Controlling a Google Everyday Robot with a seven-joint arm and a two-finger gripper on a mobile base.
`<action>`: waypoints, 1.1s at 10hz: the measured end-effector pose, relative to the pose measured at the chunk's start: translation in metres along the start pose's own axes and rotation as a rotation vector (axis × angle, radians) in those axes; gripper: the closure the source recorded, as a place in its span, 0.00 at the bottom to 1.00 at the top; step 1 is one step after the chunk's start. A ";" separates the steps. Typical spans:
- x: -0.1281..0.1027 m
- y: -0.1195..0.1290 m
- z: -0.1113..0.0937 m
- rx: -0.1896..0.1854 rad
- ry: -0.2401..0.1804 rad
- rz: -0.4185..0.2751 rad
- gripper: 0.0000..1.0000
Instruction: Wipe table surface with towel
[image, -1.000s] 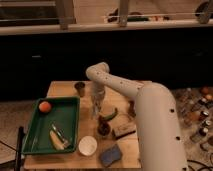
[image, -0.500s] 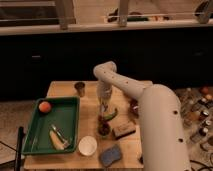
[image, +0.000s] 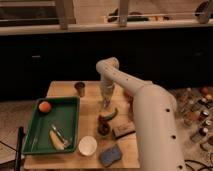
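At the left of the table surface (image: 62, 89), a pale wooden top, sits a green tray (image: 70, 116) that holds an orange ball (image: 45, 106) in its far left corner and a yellow banana-like item (image: 55, 140) lying with a slim utensil near its near right corner. Just right of the tray's far corner stands a small dark metal cup (image: 80, 89), upright on the bare wood. Nearer the front edge, beside the tray's near right corner, is a white bowl (image: 87, 145). Right of that, toward the middle, the gripper (image: 105, 104) points down from the white arm (image: 145, 110) and hangs low over the tabletop, its fingers clenched together; nothing can be made out between them, and whether the tips touch the wood cannot be told. The towel cannot be picked out with any certainty; a pale patch near the gripper may be it, but that is too unclear to say. Just near of the gripper lies a curved green object (image: 110, 115), and near of that a small dark round item (image: 103, 129). Further right rests a brown block sponge (image: 123, 130), and at the front edge a darker blue pad (image: 110, 155). The arm's large white body covers the table's right side.
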 end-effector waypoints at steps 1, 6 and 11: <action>0.003 -0.002 -0.001 0.004 0.002 0.001 1.00; -0.015 -0.012 0.001 0.027 -0.034 -0.059 1.00; -0.030 -0.008 0.001 0.042 -0.054 -0.094 1.00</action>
